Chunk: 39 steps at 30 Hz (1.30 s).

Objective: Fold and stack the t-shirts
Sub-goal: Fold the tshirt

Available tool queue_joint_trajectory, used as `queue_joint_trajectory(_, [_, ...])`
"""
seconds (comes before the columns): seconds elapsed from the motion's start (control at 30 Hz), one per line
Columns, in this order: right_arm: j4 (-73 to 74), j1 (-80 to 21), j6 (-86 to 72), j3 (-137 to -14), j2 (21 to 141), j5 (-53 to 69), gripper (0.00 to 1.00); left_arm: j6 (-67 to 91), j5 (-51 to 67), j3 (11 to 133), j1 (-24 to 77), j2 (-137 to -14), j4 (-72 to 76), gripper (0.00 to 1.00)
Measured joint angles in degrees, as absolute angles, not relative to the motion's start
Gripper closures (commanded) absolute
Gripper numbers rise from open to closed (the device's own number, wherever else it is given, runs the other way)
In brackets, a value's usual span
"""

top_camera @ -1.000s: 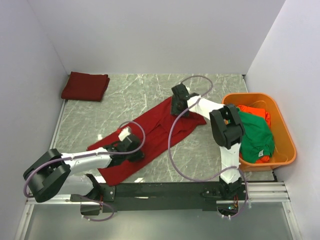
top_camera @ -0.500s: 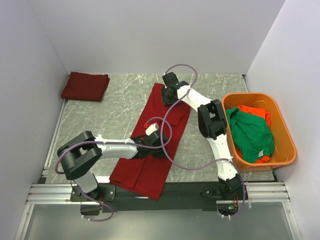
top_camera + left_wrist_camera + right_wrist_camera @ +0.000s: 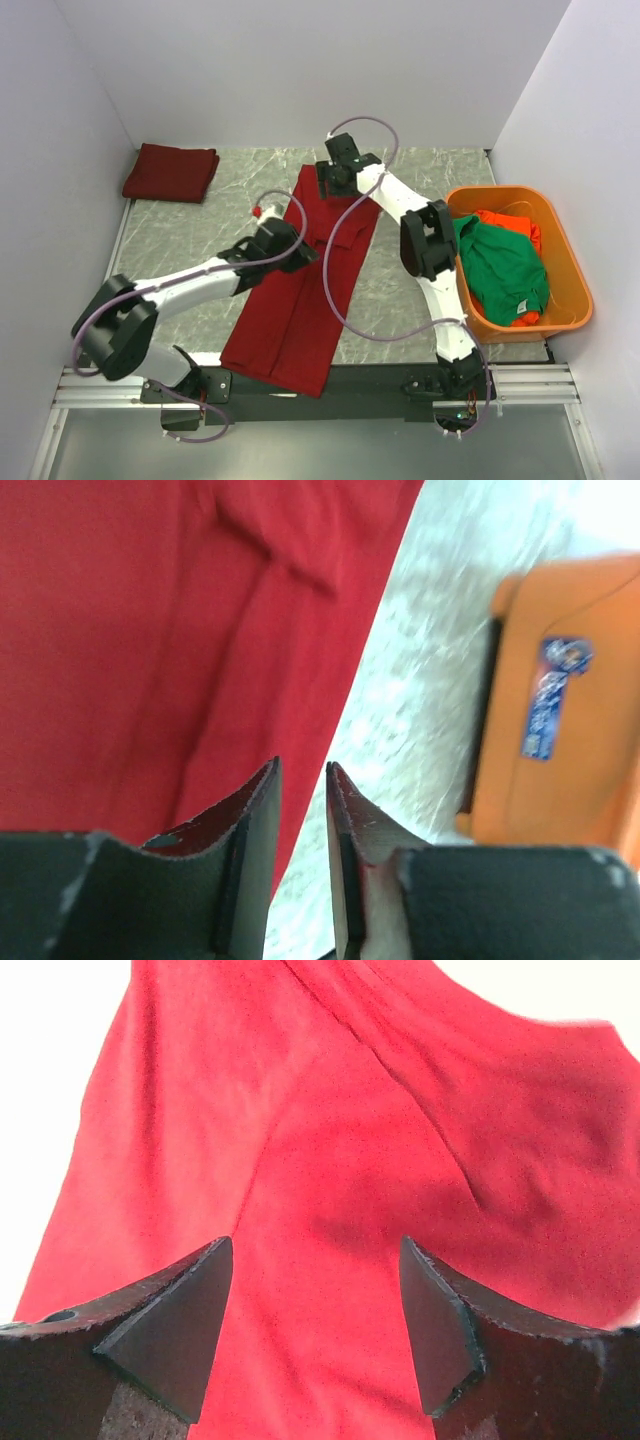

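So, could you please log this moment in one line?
red t-shirt: long strip, centre | left gripper: open, empty | right gripper: open, empty | folded t-shirt: far-left corner

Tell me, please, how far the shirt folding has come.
Done: one crimson shirt lies folded in the far left corner. In hand: a red shirt is spread as a long band mid-table; the left claw and right claw stand open over it, gripping nothing. Left: the green shirt and the orange shirt in the tub.

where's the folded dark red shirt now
Top view: the folded dark red shirt lies in the far left corner of the table, left of the spread red shirt.
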State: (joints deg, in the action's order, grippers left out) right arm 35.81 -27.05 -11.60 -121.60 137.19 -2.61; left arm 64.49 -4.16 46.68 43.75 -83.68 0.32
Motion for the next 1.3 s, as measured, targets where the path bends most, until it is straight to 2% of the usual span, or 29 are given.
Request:
queue_joint_trajectory(0.37, [32.05, -25.71, -23.66, -96.29, 113.56, -5.5, 0.3, 57.56, -2.81, 42.46, 32.25, -77.67, -3.64, 0.68])
queue_joint_trajectory(0.63, [30.57, -25.19, -27.79, -83.09, 112.81, -8.38, 0.3, 55.57, -2.04, 40.8, 31.62, -74.15, -5.48, 0.68])
queue_joint_trajectory(0.83, [30.39, -24.08, -28.71, -84.51, 115.77, -8.71, 0.31, 55.09, -1.26, 39.94, 31.07, -73.34, -5.48, 0.68])
queue_joint_trajectory(1.3, [35.35, -22.85, -25.58, -106.41, 131.37, -7.42, 0.33, 54.65, 1.1, 39.75, 28.84, -73.3, -5.39, 0.68])
